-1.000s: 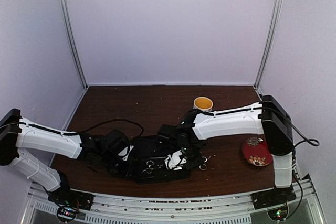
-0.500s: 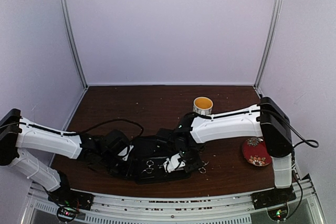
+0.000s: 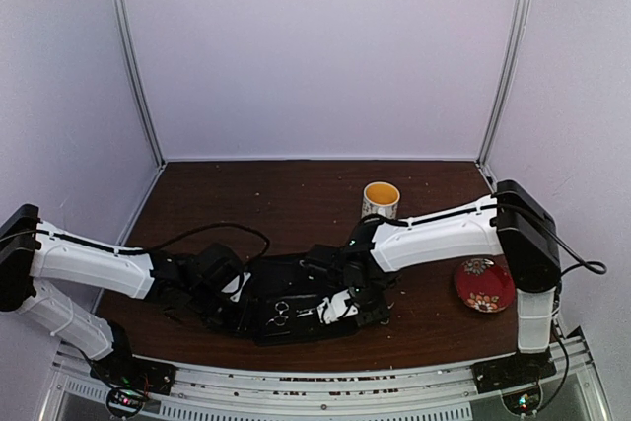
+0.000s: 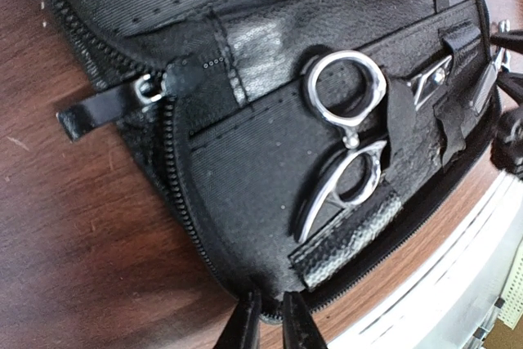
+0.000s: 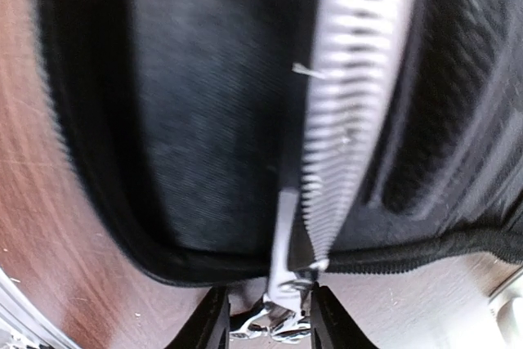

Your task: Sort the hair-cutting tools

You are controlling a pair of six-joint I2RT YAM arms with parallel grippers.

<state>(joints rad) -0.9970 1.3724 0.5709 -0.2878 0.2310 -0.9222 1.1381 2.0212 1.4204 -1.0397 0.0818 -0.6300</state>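
Right tool (image 5: pixel 268 316) straddles scissors (image 5: pixel 278 328) at the black case's (image 5: pixel 204 120) three-o'clock end, grip unclear; left tool (image 4: pixel 268 320) pinches its rim; stowing them likely needs careful alignment under a strap (image 4: pixel 399 116).

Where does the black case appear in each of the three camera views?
Top external: black case low centre, on the brown table.
Left wrist: black case fills most of the picture, silver scissors strapped inside.
Right wrist: black case, blurred, fills the upper part.
Shared landmark: the brown table under it.
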